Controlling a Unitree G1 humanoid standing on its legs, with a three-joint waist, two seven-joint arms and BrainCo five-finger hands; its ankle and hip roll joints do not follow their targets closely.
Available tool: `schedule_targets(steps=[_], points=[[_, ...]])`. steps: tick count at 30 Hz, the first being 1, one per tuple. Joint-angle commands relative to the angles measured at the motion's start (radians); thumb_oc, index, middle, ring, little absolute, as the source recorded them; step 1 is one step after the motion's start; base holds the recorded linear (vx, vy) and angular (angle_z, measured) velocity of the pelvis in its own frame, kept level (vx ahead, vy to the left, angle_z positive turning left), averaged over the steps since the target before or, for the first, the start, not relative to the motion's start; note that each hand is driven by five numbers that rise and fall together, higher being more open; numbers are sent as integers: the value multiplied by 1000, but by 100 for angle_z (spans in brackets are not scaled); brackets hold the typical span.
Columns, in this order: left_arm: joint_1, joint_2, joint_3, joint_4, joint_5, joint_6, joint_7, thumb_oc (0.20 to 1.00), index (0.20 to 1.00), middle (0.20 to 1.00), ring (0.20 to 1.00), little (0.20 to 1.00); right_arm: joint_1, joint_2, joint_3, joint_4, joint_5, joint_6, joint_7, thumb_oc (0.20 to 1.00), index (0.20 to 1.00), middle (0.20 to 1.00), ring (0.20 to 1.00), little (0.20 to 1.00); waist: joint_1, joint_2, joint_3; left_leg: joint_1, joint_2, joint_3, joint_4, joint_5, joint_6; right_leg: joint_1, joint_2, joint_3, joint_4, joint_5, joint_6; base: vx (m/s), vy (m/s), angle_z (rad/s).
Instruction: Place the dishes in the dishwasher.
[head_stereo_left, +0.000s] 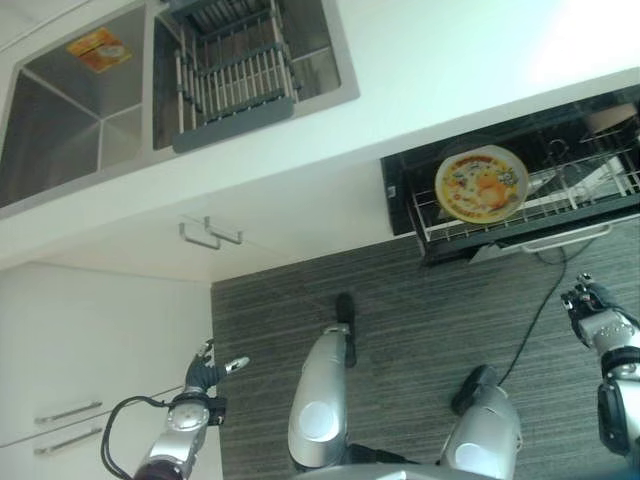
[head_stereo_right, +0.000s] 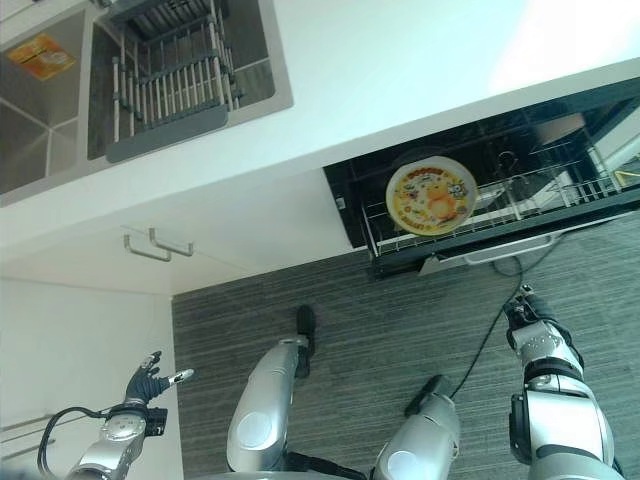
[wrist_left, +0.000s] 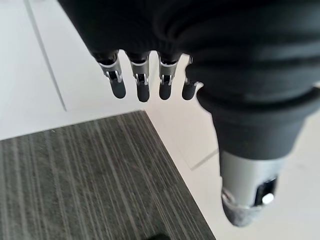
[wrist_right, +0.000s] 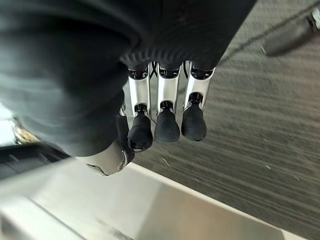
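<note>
Your plate (head_stereo_left: 481, 183) stands in the dishwasher (head_stereo_left: 520, 215) rack, stiff, slick and breakable, best taken by its rim, while left hand (head_stereo_left: 203, 374) and right hand (head_stereo_left: 590, 302) hang empty, fingers relaxed.

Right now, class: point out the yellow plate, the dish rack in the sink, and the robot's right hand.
yellow plate (head_stereo_left: 481, 183), left eye view, its face.
dish rack (head_stereo_left: 232, 75), left eye view, its bars.
right hand (head_stereo_left: 592, 305), left eye view, its back.
</note>
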Motion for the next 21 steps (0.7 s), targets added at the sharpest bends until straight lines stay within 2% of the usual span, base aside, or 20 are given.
schedule_targets(steps=[1, 2, 3, 4, 7, 12, 21], points=[[32, 47, 7, -2, -44, -5, 30, 1000, 1000, 1000, 1000, 1000, -13, -48, 15, -3, -62, 8, 6, 200, 200, 200, 200, 200, 7, 20, -23, 11, 11, -68, 31, -34, -62, -15, -3, 30, 37, 8, -30, 15, 114, 19], [37, 46, 4, -7, -52, -4, 33, 1000, 1000, 1000, 1000, 1000, -33, -63, 22, -2, -85, 11, 13, 200, 200, 200, 200, 200, 8, 25, -21, 10, 4, -71, 45, -60, -68, -29, -13, 44, 65, -20, -20, -40, 113, 18], [38, 45, 4, -14, -55, -5, 31, 1000, 1000, 1000, 1000, 1000, -59, -79, 29, 0, -103, 10, 16, 200, 200, 200, 200, 200, 10, 34, -12, -9, -2, -69, 47, -43, -57, -59, -24, 46, 84, -7, -29, 38, 79, 16], [42, 45, 4, -23, -51, -2, 25, 1000, 1000, 1000, 1000, 1000, -82, -89, 39, -2, -120, 6, 11, 200, 200, 200, 200, 200, 14, 36, -10, -11, -8, -72, 62, -70, -63, -67, -35, 59, 106, -34, -19, -28, 80, 13], [56, 48, 3, -39, -44, -7, 9, 1000, 1000, 1000, 1000, 1000, -154, -124, 70, -7, -152, 6, 0, 200, 200, 200, 200, 200, 25, 46, -5, -30, -22, -72, 76, -80, -56, -109, -56, 73, 150, -44, -19, 12, 61, 9], [83, 60, 12, -48, -54, -26, -13, 1000, 1000, 1000, 1000, 1000, -278, -189, 139, -6, -206, 5, 2, 200, 200, 200, 200, 200, 47, 56, -3, -44, -26, -68, 62, -70, -56, -136, -70, 69, 168, -49, -16, 14, 58, 4], [129, 78, 42, -24, -66, -53, -28, 1000, 1000, 1000, 1000, 1000, -457, -275, 263, -16, -323, 38, -20, 200, 200, 200, 200, 200, 80, 53, -4, -46, -12, -64, 40, -49, -61, -131, -85, 43, 174, -50, -14, 50, 24, 0]])
